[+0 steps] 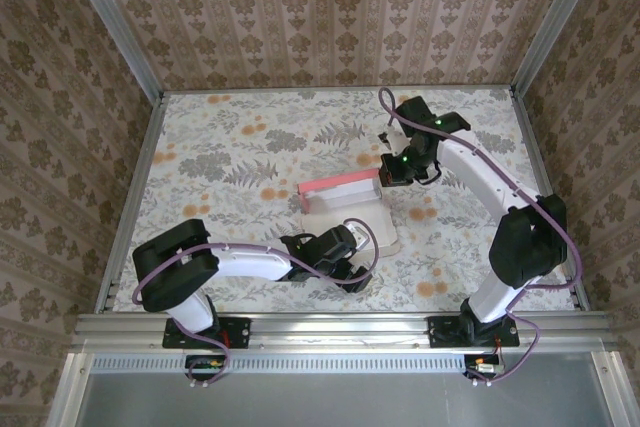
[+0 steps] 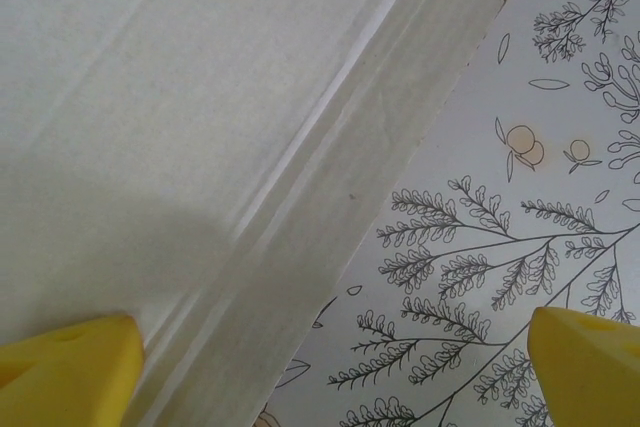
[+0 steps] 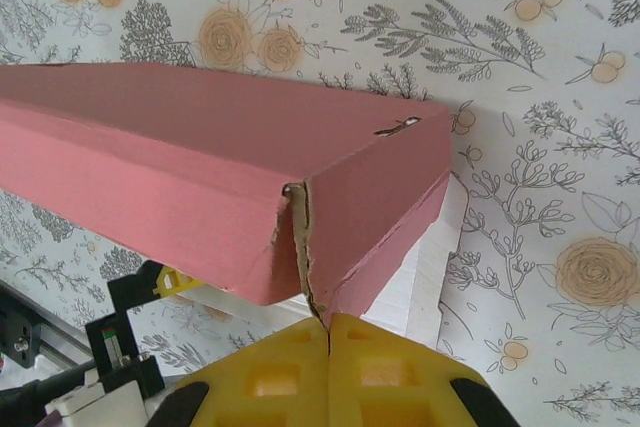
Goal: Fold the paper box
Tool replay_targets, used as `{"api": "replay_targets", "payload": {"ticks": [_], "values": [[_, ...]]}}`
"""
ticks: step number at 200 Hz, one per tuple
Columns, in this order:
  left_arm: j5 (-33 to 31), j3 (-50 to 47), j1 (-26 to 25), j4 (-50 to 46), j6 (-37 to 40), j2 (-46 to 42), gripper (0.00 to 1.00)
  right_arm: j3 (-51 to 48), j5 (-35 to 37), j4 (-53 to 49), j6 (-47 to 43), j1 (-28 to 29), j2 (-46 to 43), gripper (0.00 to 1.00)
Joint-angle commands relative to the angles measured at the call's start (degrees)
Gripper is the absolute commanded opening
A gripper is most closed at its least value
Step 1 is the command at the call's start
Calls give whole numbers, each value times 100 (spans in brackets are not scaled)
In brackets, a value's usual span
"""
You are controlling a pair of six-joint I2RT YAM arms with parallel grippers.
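Note:
The paper box [image 1: 345, 209] lies mid-table, its pale inner face up and a pink wall [image 1: 340, 188] folded upright along its far side. My right gripper [image 1: 385, 172] is at the right end of that wall. In the right wrist view its yellow fingers [image 3: 328, 332] are pressed together on the torn corner seam of the pink box [image 3: 180, 157]. My left gripper [image 1: 350, 272] hovers over the box's near right edge. It is open, with one fingertip [image 2: 70, 367] over the off-white flap [image 2: 200, 127] and the other fingertip [image 2: 590, 357] over the cloth.
A floral cloth [image 1: 230, 157] covers the table. Metal rails [image 1: 135, 187] and patterned walls enclose it on three sides. Free cloth lies left of and behind the box. The right arm's elbow [image 1: 525, 237] stands at the near right.

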Motion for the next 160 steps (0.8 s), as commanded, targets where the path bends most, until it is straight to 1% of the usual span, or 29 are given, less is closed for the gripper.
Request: {"api": "replay_targets", "payload": {"ticks": [1, 18, 45, 63, 82, 110, 137, 160], "values": [[314, -97, -67, -363, -127, 126, 100, -370, -246, 295, 172, -11, -181, 0], [314, -85, -67, -379, -149, 16, 100, -651, -237, 601, 229, -10, -275, 4], [328, -68, -49, -433, -191, -118, 100, -948, -230, 961, 232, -10, -385, 3], [373, -6, -7, -527, -260, -286, 100, -1088, -34, 1090, 133, 6, -431, 2], [359, 324, 13, -1093, -291, -648, 100, -1182, 82, 1218, -10, 3, -485, 2], [431, 697, 111, -1593, -276, -1383, 100, -1126, -59, 1401, -198, 34, -433, 1], [680, 1145, 417, -2327, -463, -1892, 100, -748, 25, 1209, -468, 227, -87, 2], [763, 1462, 764, -2885, -372, -2356, 100, -398, 160, 1072, -637, 467, 224, 2]]}}
